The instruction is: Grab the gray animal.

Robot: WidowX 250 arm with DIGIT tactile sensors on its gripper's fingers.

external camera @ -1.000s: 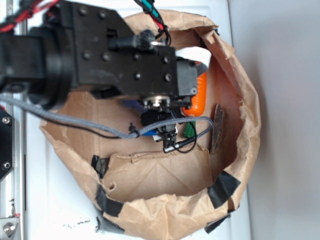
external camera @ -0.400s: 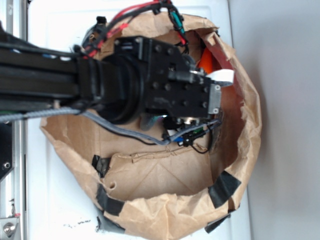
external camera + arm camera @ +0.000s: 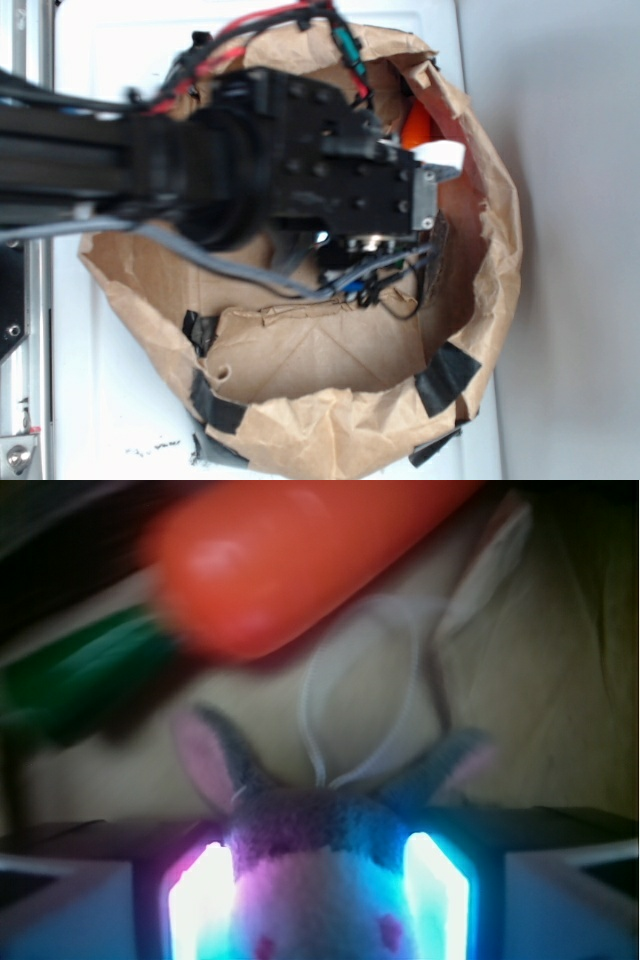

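Observation:
In the wrist view the gray animal [image 3: 320,880] fills the bottom centre. It is a plush head with a cream face, pink eyes and a pink inner ear, and its white loop cord [image 3: 360,690] lies on the brown paper. My gripper [image 3: 320,905] is shut on its head, with the glowing pads [image 3: 200,900] pressed against both sides. An orange carrot [image 3: 300,550] with a green stem [image 3: 80,670] lies just beyond it. In the exterior view the black arm [image 3: 300,180] hides the animal and the fingers, and only a bit of the carrot [image 3: 415,125] shows.
Everything sits inside a crumpled brown paper bag [image 3: 300,400] with raised walls and black tape patches [image 3: 445,375], on a white surface [image 3: 110,410]. Cables [image 3: 380,285] hang below the wrist. A gray wall [image 3: 570,240] lies to the right.
The arm swung right and further over the bag, covering most of the carrot. Since 0.4 s ago it has shifted only slightly.

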